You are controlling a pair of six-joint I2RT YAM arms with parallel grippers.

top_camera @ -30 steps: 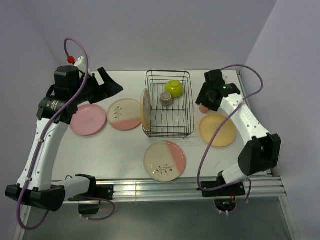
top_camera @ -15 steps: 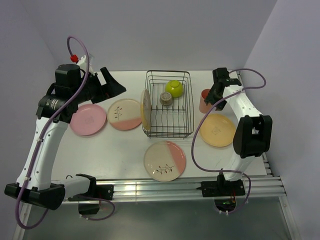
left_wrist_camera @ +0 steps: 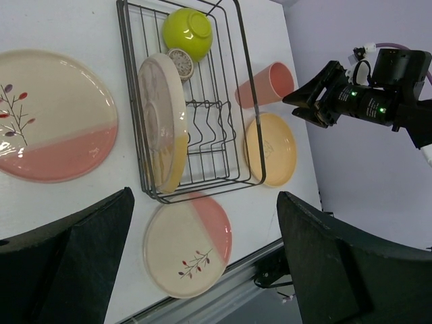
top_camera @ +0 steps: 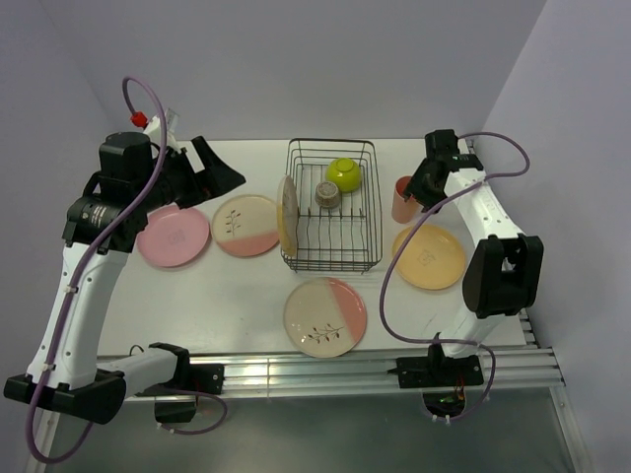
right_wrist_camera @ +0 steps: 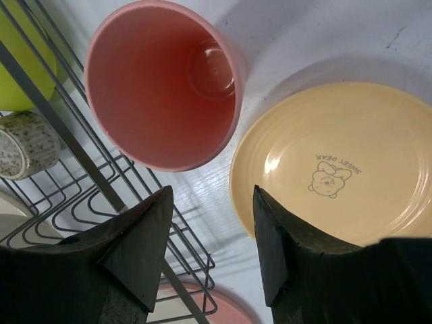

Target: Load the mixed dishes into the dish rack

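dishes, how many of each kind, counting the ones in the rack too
plates: 5 (pink plate, orange-yellow plate, two cream-and-pink plates, cream-and-yellow plate standing in the dish rack)
bowls: 1 (lime-green bowl, in the rack)
tumblers: 1 (pink tumbler)
cups: 1 (grey cup, in the rack)
total: 8

A white table [top_camera: 246, 296] stands enclosed by pale lavender walls. The back wall [top_camera: 315, 69] runs along its far edge, with the left wall [top_camera: 39, 118] and right wall [top_camera: 582, 197] at its sides. An aluminium rail [top_camera: 325, 370] lines the near edge above grey floor [top_camera: 325, 439]. The light is soft and even.
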